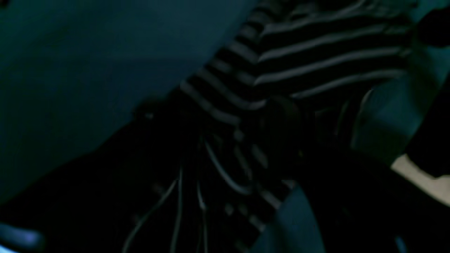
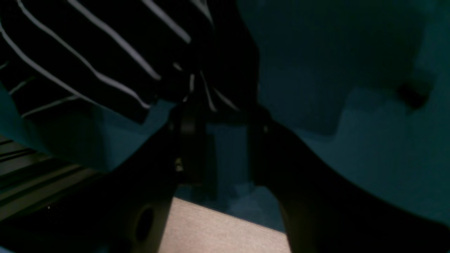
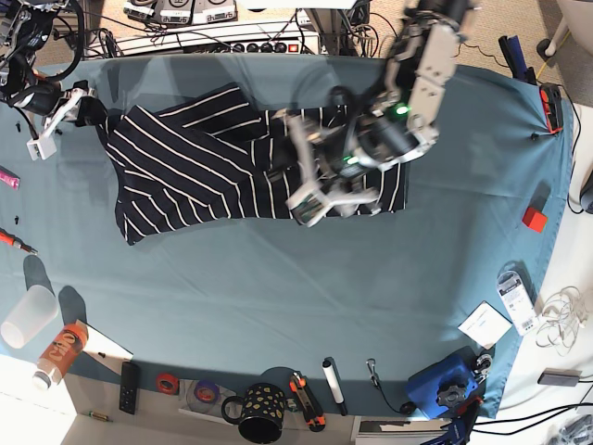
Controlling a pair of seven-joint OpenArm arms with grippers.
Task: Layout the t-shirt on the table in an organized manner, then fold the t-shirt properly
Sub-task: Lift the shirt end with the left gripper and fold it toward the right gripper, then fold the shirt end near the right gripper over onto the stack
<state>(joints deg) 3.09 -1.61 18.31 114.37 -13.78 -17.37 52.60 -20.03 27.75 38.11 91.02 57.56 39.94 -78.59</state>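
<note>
Teal cloth covers the table (image 3: 278, 297). Its near edge carries clutter: a mug (image 3: 255, 413), a cup (image 3: 26, 315) at near left, tape rolls and small tools. Beyond that is a broad bare stretch of cloth.

Past it, in the far half, lies the shirt (image 3: 185, 167). It is spread left to right but not flat: the left part is skewed and one flap lies folded over near the far edge. The right part is hidden under the arm.

The left gripper (image 3: 320, 190) hangs over the shirt's right-middle. Its white jaws look spread wide and seem to have hold of nothing, though the wrist view is too dark and blurred to confirm it.

At far left the right gripper (image 2: 219, 112) has a bunch of the shirt's edge beyond its tips. The jaws stand partly apart with no fabric in them, and the stripes converge at the bunch.

Judging by the wrinkles, the shirt is light, limp and thin. It should slide over the cloth and drag its loose parts along, and a pull on one point will stretch it askew. The best holds are probably hems or shoulder seams, with both layers pinched at matching corners and drawn apart evenly.

Cables and power strips (image 3: 185, 11) line the far edge.
</note>
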